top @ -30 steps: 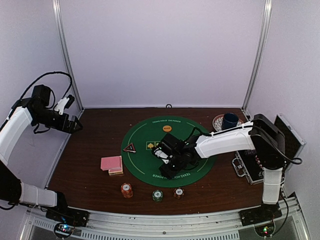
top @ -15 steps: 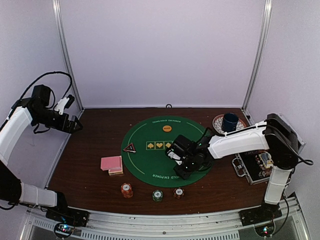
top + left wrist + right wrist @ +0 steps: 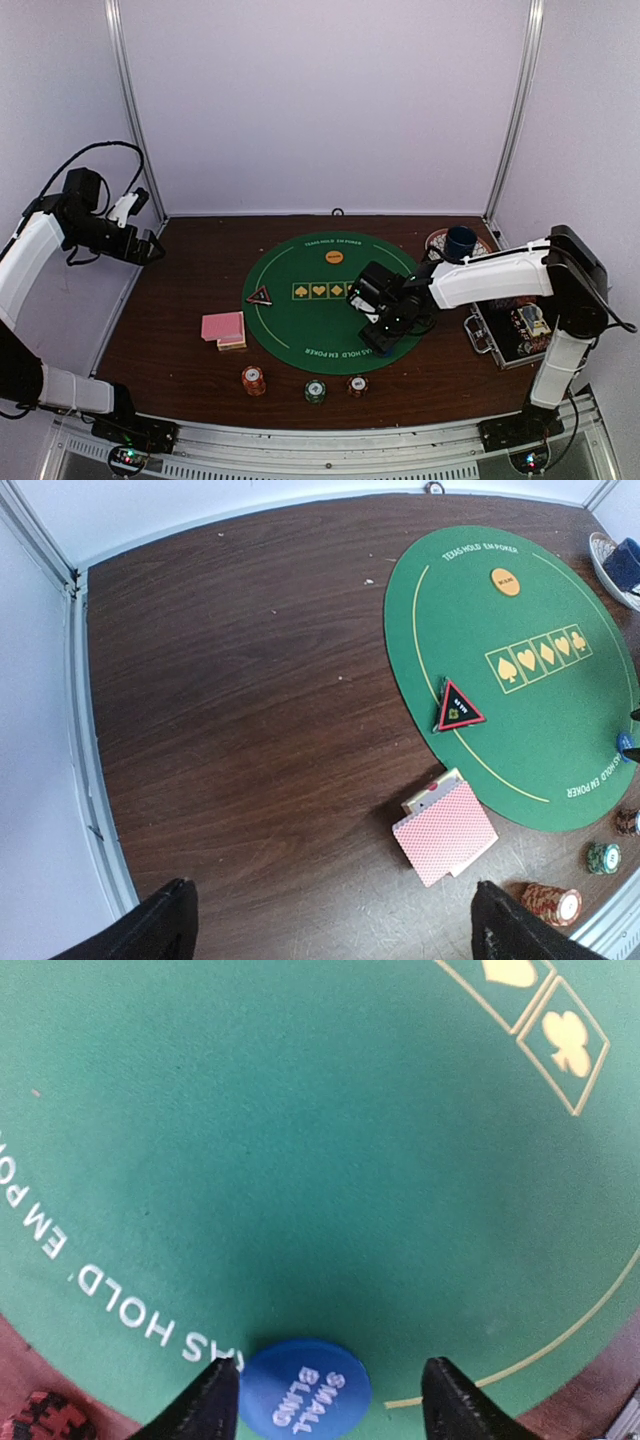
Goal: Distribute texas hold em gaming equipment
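The left end effector (image 3: 335,920) is held high and spread wide, empty, likely to be out of the way. The cards (image 3: 445,832) lie on the desk (image 3: 250,680) beneath it. The right end effector (image 3: 330,1368) is released. The blue button (image 3: 305,1397) lies flat between its fingers (image 3: 205,1405) at the rim of the mat (image 3: 300,1160), apparently marking a seat.

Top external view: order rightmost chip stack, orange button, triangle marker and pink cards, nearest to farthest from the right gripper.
1. rightmost chip stack: near edge, by right gripper.
2. orange button: far side of mat.
3. triangle marker: mat's left edge.
4. pink cards: left of mat.
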